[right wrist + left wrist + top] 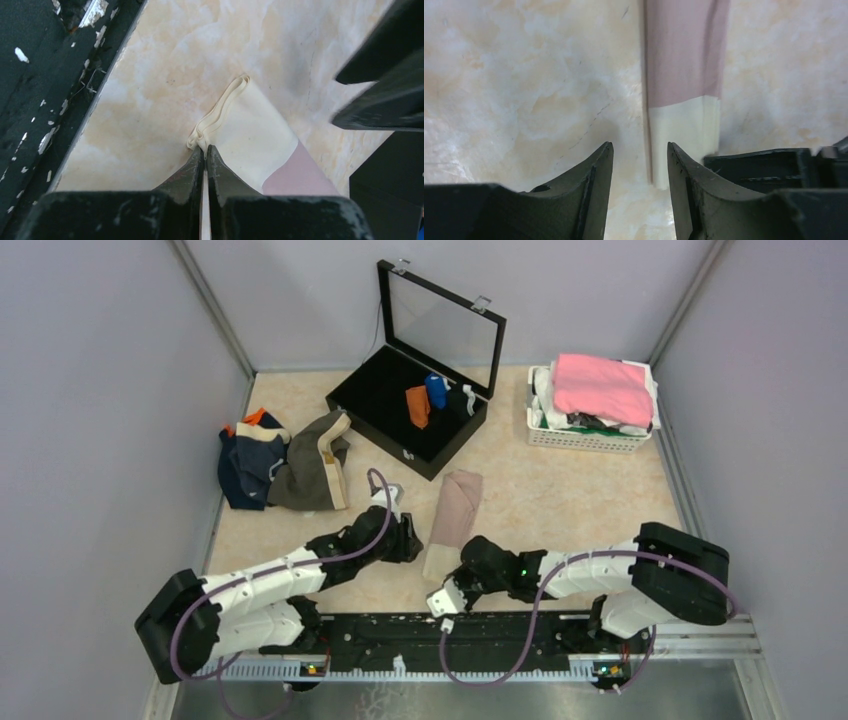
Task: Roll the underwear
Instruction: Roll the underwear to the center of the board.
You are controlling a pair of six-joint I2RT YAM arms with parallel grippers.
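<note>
We note the right gripper (205,151) clamped on the cream edge of the folded pink-beige cloth brief (255,130); left gripper (639,146) apart, just beside it.

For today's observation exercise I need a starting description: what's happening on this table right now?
Two robot arms are working on a pair of pale pink underwear folded into a long strip on the table. The right gripper is shut on a corner of its cream waistband at the near end. The left gripper hangs open at that same end, holding nothing. An orange roll and a blue roll sit in the open black case; a heap of underwear lies at the left.
</note>
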